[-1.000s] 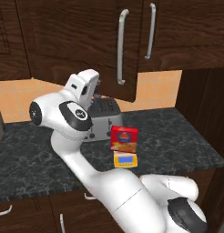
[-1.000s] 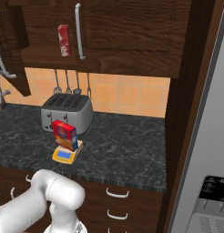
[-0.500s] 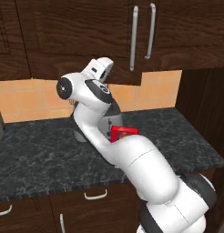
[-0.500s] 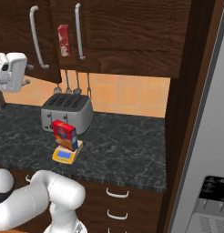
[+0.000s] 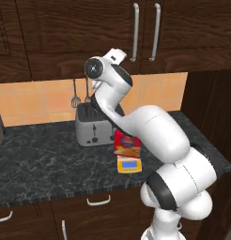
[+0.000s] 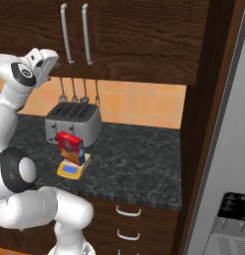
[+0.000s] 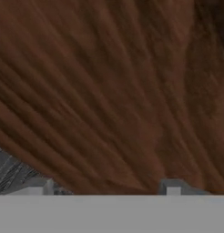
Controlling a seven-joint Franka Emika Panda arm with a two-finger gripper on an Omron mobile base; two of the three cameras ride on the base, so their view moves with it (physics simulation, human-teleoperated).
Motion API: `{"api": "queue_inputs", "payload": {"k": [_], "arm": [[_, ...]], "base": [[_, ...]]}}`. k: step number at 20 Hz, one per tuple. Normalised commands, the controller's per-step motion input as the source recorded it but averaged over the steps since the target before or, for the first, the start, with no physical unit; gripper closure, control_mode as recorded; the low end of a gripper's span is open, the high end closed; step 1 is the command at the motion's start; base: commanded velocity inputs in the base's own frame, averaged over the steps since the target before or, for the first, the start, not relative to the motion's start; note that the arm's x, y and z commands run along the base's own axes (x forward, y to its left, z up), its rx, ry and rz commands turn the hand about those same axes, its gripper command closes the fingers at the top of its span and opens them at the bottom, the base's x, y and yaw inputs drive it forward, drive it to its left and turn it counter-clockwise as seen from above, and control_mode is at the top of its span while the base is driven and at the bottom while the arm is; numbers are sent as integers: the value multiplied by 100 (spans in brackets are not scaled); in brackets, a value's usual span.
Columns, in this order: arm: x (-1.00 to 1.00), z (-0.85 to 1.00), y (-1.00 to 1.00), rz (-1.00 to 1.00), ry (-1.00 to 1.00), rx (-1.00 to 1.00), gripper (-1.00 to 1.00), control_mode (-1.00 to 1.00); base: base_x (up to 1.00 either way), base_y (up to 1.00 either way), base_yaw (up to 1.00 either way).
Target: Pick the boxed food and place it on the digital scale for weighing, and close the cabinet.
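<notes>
Looking at the left base view, you've got the boxed food [image 5: 127, 144] sitting just below the middle of the frame, standing on the digital scale [image 5: 129, 164], whose yellow body and bluish display poke out under the box on the dark speckled tabletop [image 5: 37, 164]. In the right base view the same red box [image 6: 70, 147] is at middle left, upright on the scale [image 6: 70, 170], with its blue side turned to the right. The silver toaster [image 5: 93, 127] is just behind and to the left of the box, near it but I can't tell if they touch. Your arm curls up from the lower right of the left base view, and the hand [image 5: 115, 55] ends up in the upper middle, right at the lower edge of the cabinet [image 5: 80, 33], just left of the two vertical bar handles [image 5: 145, 32]. In the right base view the hand [image 6: 45, 62] is at the upper left, pressed close to the cabinet [image 6: 139, 35] beside those handles [image 6: 74, 33]. Both cabinet doors look flush and closed. The hand view is wood grain up close, with two fingertips [image 7: 172, 186] at the bottom edge well apart, so the hand looks spread with nothing between the fingers. A few utensils [image 6: 74, 92] hang on the orange tile wall under the cabinet.
</notes>
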Motion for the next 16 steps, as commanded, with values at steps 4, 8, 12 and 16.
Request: {"api": "queue_inputs", "payload": {"k": [4, 8, 12, 16], "arm": [[97, 0, -51, 19, -7, 12, -100, -100], [100, -2, -36, 19, -4, 9, -100, -100], [19, 0, -39, 22, -30, 4, -100, -100], [-59, -15, -20, 26, -81, 17, -100, -100]], "base": [[0, 0, 0], [0, 0, 0], [0, 0, 0], [0, 0, 0]]}}
